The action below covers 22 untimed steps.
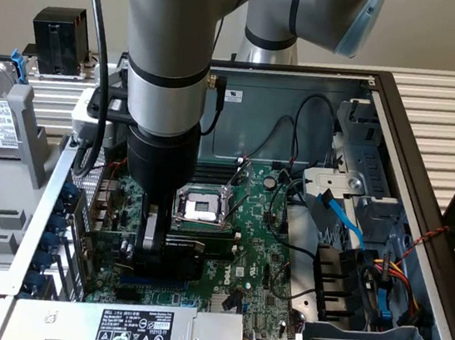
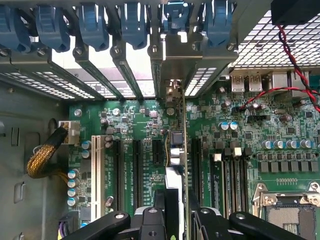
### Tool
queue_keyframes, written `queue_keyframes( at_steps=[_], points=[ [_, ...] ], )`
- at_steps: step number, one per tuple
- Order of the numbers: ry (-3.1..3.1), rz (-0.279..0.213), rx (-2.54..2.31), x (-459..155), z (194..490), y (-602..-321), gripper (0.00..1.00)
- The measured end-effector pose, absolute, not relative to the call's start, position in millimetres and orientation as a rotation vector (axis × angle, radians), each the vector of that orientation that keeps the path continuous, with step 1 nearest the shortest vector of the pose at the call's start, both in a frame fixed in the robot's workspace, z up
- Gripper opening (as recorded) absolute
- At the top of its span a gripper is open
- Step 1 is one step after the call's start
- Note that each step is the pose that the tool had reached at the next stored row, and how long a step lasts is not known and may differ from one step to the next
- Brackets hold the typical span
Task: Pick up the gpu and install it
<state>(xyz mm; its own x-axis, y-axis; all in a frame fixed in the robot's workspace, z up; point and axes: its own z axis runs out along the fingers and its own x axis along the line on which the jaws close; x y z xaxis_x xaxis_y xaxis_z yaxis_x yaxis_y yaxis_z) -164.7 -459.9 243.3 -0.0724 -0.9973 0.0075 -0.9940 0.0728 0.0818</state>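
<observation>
In the exterior view the gripper [image 1: 151, 242] reaches down into the open computer case [image 1: 322, 86] and is closed on the gpu [image 1: 178, 257], held low over the motherboard [image 1: 258, 258] beside the empty processor socket [image 1: 201, 208]. In the wrist view the gpu stands on edge between the fingers [image 2: 160, 205], parallel to the slots [image 2: 136, 157], probably so it seats straight.

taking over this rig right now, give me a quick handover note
Hand: shut on the gpu, low inside the case.
The gpu stands upright, edge down over the motherboard expansion slots, its bracket end toward the rear slot covers.
Done: picked up, brought to the slots.
Left: full seating can't be confirmed; hand not released.
</observation>
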Motion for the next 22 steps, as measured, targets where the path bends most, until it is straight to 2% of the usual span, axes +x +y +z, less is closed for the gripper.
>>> queue_keyframes(
  at_steps=[22],
  points=[
    [-2.253,-0.081,2.096,-166.2,243.3,-458.9,0.27]
  ],
)
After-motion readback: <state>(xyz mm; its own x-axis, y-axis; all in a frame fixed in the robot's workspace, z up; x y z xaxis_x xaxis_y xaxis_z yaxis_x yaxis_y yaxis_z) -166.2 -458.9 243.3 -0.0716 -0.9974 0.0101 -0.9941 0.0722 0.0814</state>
